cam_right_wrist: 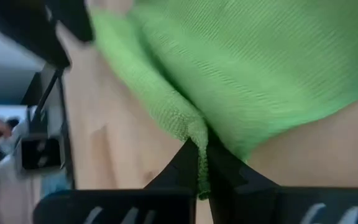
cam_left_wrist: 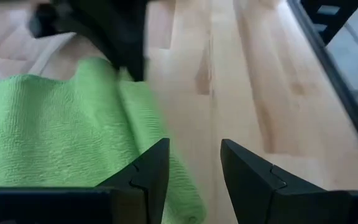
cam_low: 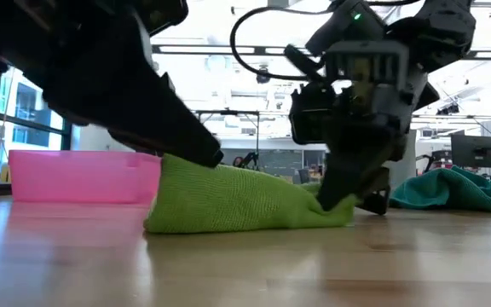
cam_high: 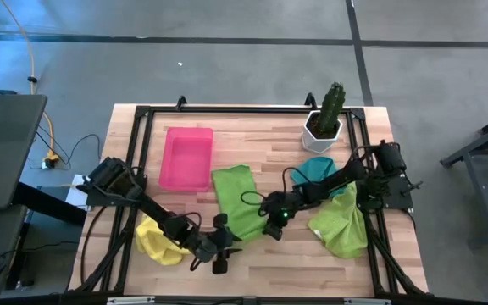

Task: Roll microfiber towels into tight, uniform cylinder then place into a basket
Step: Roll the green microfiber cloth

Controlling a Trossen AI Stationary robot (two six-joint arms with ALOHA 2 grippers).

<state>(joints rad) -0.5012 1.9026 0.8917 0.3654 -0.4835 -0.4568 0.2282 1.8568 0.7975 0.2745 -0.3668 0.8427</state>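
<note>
The lime green towel (cam_high: pixel 237 206) lay flat on the counter (cam_high: pixel 312 263) at the middle of the high view, just right of the pink basket (cam_high: pixel 185 158). It looked soft, light and limp, likely to sag unless taken by an edge or corner. The right claw (cam_right_wrist: pixel 201 163) was pinched shut on a corner of it; the right wrist view showed that fold between the fingers. The left claw (cam_left_wrist: pixel 194 163) stood partly open and empty beside the towel's near edge, which the left wrist view made clear and the low view hid.

Open-plan lab: concrete floor (cam_high: pixel 227 76), monitors (cam_low: pixel 474 152), ceiling lights (cam_low: pixel 228 85).
</note>
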